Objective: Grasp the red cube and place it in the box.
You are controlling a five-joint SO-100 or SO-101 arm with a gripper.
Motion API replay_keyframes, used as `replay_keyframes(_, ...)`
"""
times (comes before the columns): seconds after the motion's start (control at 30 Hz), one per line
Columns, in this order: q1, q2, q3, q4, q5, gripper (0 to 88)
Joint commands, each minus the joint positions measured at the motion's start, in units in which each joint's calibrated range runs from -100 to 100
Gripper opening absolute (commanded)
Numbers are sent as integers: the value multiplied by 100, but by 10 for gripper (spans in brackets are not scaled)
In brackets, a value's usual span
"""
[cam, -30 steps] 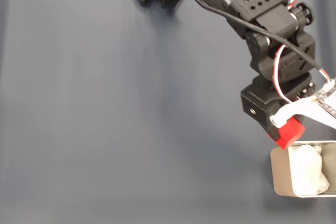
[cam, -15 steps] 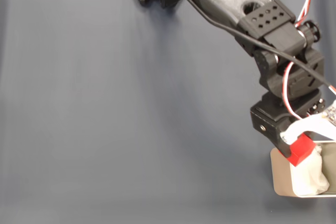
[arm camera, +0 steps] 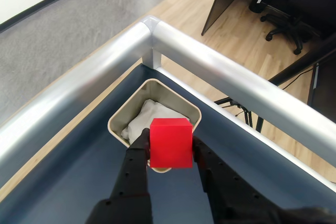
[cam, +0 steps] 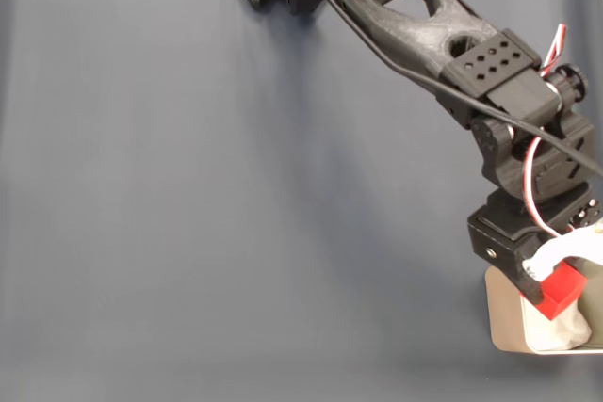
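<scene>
The gripper [arm camera: 170, 145] has its two dark fingers pressed in on the red cube [arm camera: 170, 142], one against each side face, so the cube sits squarely between the tips with its top and front faces bare. From where I stand the cube looks level in the grasp, not tipped. Straight below and a little ahead of the fingertips lies the box [arm camera: 116, 119], set cornerwise to the gripper, so the near corner is tucked under the cube and the far rounded corner points off beyond it. In the fixed view the gripper [cam: 558, 286] holds the red cube [cam: 562, 290] over the upper part of the box [cam: 503, 322], inside its left wall rather than out over the table. The white paper lining [arm camera: 144, 120] shows in the box beyond the cube and to its left as the wrist view has it, crumpled and soft-looking. I judge that the cube is already over the opening but near the box's closer corner, so what matters now is whether a release here clears that near corner; a little more reach forward over the box would leave more margin. The dark grey mat [cam: 236, 195] spreads well away to the gripper's side.
</scene>
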Motion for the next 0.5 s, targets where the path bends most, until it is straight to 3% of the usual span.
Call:
replay_keyframes(0.0,-83,31,-399,-95,-5,0)
replay_keyframes(0.47,-168,499,-681,-538,-93,0)
